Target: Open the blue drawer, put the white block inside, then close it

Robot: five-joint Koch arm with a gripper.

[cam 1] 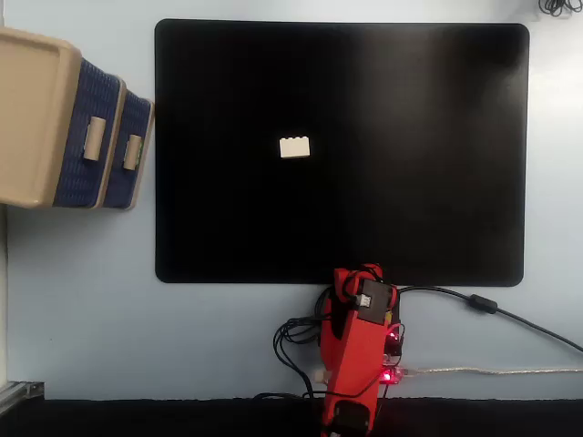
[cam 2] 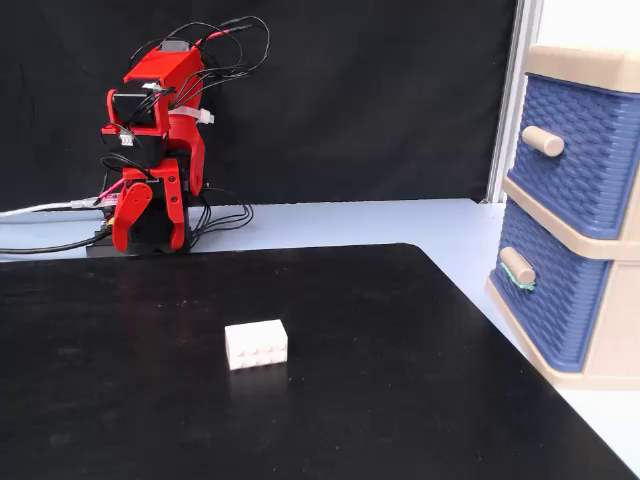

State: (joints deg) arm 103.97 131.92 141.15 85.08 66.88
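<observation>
The white block point(cam 1: 294, 147) point(cam 2: 256, 344) lies alone near the middle of the black mat point(cam 1: 410, 182) point(cam 2: 120, 420). The blue drawer point(cam 1: 137, 150) point(cam 2: 548, 300) is the lower front of the beige cabinet point(cam 1: 32, 118) point(cam 2: 610, 345) and is pushed in, with its small beige handle point(cam 1: 133, 151) point(cam 2: 517, 265) sticking out. The red arm point(cam 1: 357, 341) point(cam 2: 160, 90) sits folded at its base, well away from both block and cabinet. My gripper point(cam 2: 150, 235) hangs downward in front of the base with nothing in it. Its jaws stand part open.
A second navy drawer front point(cam 1: 86, 137) point(cam 2: 585, 150) with a larger handle sits above the blue drawer, also pushed in. Cables point(cam 1: 483, 305) point(cam 2: 40, 210) trail from the arm's base across the light blue table. A black curtain point(cam 2: 350, 100) hangs behind the arm.
</observation>
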